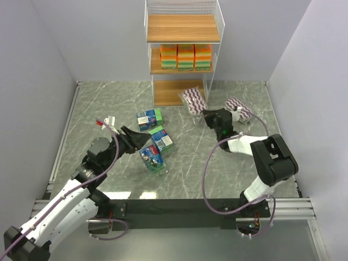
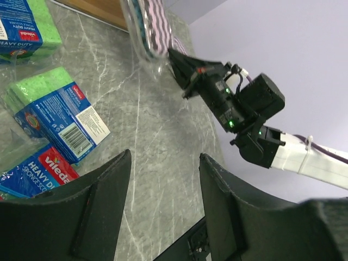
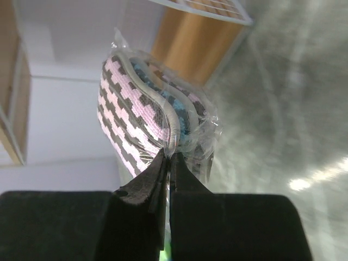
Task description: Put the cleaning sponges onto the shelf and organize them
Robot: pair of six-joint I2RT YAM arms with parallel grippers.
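My right gripper (image 1: 207,115) is shut on the clear wrapper edge of an oval purple-white striped pad pack (image 1: 193,100), held at the front right of the shelf's bottom tier; the same pack (image 3: 142,111) fills the right wrist view, pinched at my gripper (image 3: 169,159). It also shows in the left wrist view (image 2: 152,27). A second striped pad (image 1: 238,108) lies to the right. The shelf (image 1: 182,28) holds orange blocks (image 1: 185,56) on its middle board. My left gripper (image 1: 129,136) is open and empty (image 2: 164,157) beside three blue-green packs (image 1: 149,119), (image 1: 161,139), (image 1: 153,159).
Grey side walls enclose the marbled floor (image 1: 185,174). The shelf's top board (image 1: 182,27) and bottom board (image 1: 171,92) are bare wood. A black bar (image 1: 179,206) runs along the near edge between the arm bases.
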